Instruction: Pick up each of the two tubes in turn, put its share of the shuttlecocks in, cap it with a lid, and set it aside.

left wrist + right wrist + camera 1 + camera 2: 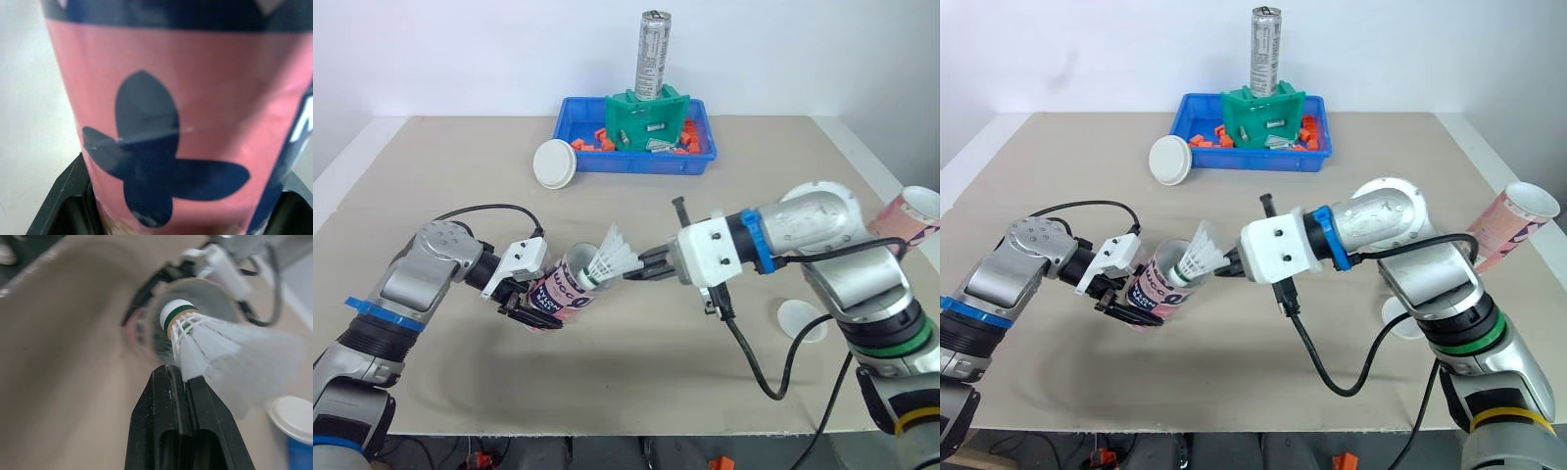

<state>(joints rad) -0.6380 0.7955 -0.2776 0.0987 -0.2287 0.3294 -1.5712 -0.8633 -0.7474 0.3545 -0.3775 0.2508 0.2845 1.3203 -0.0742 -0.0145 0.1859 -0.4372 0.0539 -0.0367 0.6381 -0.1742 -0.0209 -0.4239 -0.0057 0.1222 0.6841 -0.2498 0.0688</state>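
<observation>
Mid-table, clamped around the lower body of a pink tube [563,291]: the left pincer [530,305]. Tilted, with the open mouth turned toward the robot's right. From the left wrist, a close look at the pink wall and its dark butterfly-shaped mark, wedged between two black fingers [63,196].

Opposite, pinched shut on the feather skirt of a white shuttlecock [612,259]: the right pincer [631,276], reaching in from the right. Cork nose first, white with a green band, right at the tube's mouth; feathers fanned outside the rim. Hard to tell whether the cork is already past the rim or just in front of it.

At the table's [636,382] right edge, well apart from both pincers: a second tube [911,220], also pink, leaning with its white end uppermost. Flat on the table just beside the right arm, partly hidden by it: a white lid [800,320]. Farther back, left of centre, a second white lid [555,162], touching or just beside a blue tray [695,162].

In the tray, a green holder [646,119] with a tall silver can [653,54] standing upright in it, and small orange pieces [592,142] scattered around the base.
</observation>
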